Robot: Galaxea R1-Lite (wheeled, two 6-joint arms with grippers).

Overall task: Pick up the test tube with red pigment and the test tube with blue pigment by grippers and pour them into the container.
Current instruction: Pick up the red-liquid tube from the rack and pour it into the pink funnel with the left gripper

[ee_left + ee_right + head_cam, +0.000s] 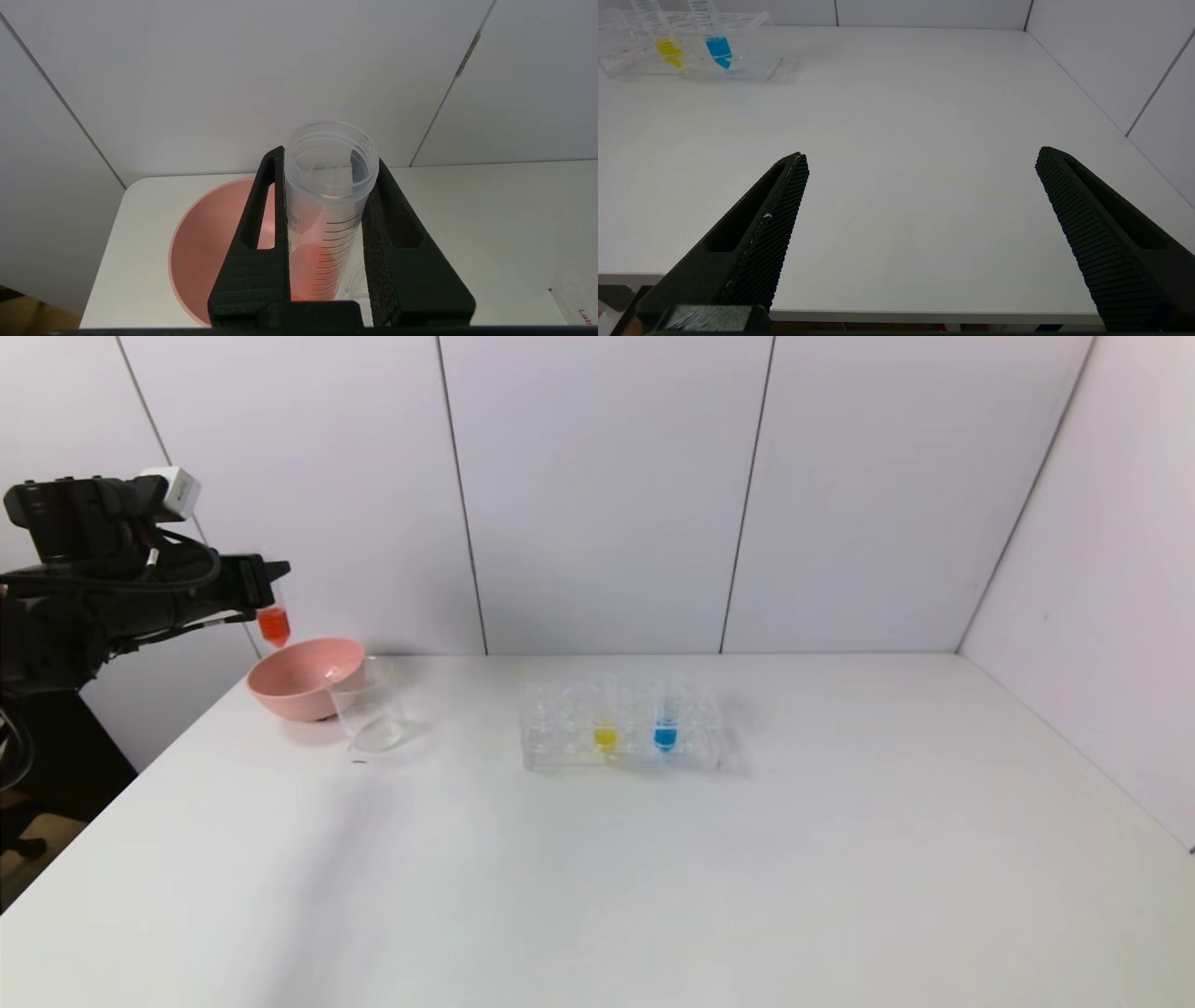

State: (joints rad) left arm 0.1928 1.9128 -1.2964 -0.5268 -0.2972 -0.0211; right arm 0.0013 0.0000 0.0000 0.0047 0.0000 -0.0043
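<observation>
Gripping the test tube with red pigment [327, 219] between its two black fingers [261, 252], the left hand [271, 581] hangs above the far left corner of the worktop [597, 859], over the pink bowl [301, 678]. The tube stands roughly upright, open mouth up, with the red-orange liquid pooled at its lower end. Just beside the bowl, touching or nearly so, stands the container [371, 712], a clear glass beaker. Farther toward the middle of the worktop sits the clear tube rack [621, 726], well apart from the beaker; in it stand the test tube with blue pigment [665, 726] and, next to it on the left, a tube with yellow liquid [605, 729]. The right hand [920, 186] hovers low near the worktop's front edge, fingers spread wide and holding nothing.
</observation>
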